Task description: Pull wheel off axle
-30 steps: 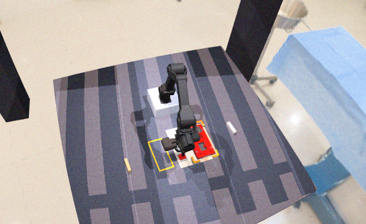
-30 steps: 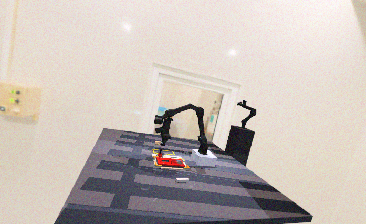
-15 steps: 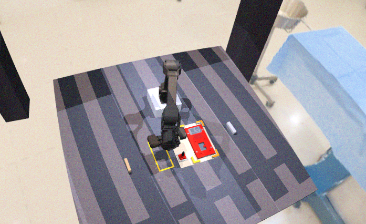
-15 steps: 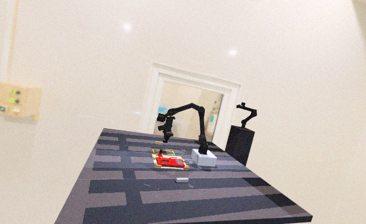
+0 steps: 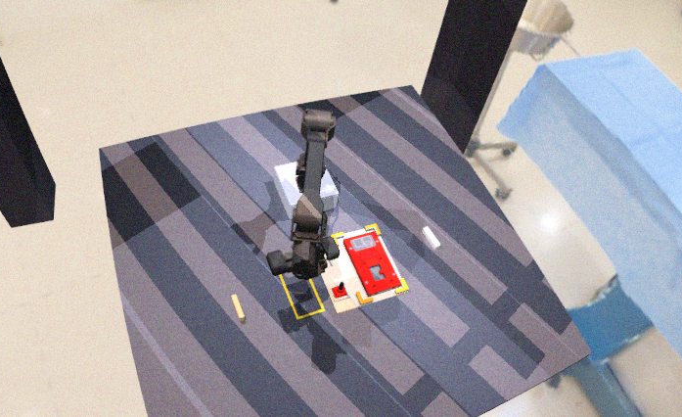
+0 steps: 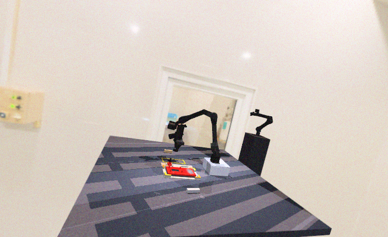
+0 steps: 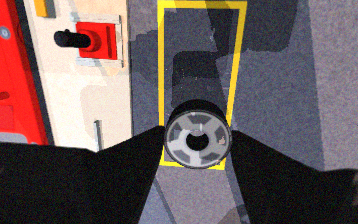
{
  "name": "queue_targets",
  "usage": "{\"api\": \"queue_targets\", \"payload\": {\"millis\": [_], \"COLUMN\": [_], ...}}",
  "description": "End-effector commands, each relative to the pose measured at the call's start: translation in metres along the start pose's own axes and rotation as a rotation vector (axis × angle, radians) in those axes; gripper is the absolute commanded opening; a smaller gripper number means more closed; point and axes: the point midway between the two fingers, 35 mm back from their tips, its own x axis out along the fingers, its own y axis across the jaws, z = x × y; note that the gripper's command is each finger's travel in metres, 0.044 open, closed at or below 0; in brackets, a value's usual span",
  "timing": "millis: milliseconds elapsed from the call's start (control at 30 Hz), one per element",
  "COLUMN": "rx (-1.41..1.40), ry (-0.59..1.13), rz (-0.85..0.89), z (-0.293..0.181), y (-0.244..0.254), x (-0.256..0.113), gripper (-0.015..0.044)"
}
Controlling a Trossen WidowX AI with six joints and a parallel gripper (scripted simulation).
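Observation:
The wheel (image 7: pixel 196 159), a grey spoked disc with a black tyre, is off the axle and held between the fingertips of my gripper (image 7: pixel 197 134) (image 6: pixel 175 149), which is shut on it. The marked area is a yellow outline (image 5: pixel 318 298) (image 6: pixel 184 162) (image 7: pixel 161 75) on the table. In the wrist view the wheel overlaps the near end of this outline; the exterior view shows the fingers raised above the table. The black upright axle (image 5: pixel 341 286) (image 7: pixel 72 38) stands bare on its red base (image 7: pixel 108 41). In the top view the arm hides the fingers and wheel.
A pale board (image 7: pixel 65 95) beside the outline carries the axle and a red panel (image 5: pixel 364 258) (image 6: pixel 178 171) with yellow corner brackets. A tan block (image 5: pixel 238 307) (image 6: pixel 168 151) lies on the outline's other side. A white block (image 5: pixel 431 236) (image 6: pixel 193 190) lies beyond the panel.

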Motion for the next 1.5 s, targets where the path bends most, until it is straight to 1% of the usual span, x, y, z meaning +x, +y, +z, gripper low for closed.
{"api": "queue_targets", "payload": {"millis": [0, 367, 633, 1000, 1033, 1233, 1367, 1400, 1467], "rx": [-0.005, -0.005, -0.005, -0.002, -0.003, -0.005, -0.005, 0.0, 0.0], "ry": [0.006, 0.006, 0.006, 0.004, 0.004, 0.006, 0.006, 0.005, 0.005], "rz": [0.004, 0.005, 0.005, 0.002, 0.002, 0.004, 0.004, 0.002, 0.003], "z": [0.0, -0.002, -0.002, -0.001, -0.001, -0.001, -0.001, 0.0, -0.01], "y": [0.0, 0.0, 0.001, 0.0, 0.0, -0.001, -0.001, -0.001, 0.003], "x": [0.013, 0.086, 0.09, 0.084, 0.08, 0.029, 0.026, 0.035, 0.026], "gripper": [0.0, 0.0, 0.0, 0.0289, 0.03, 0.03, 0.03, 0.0326, 0.0379]}}
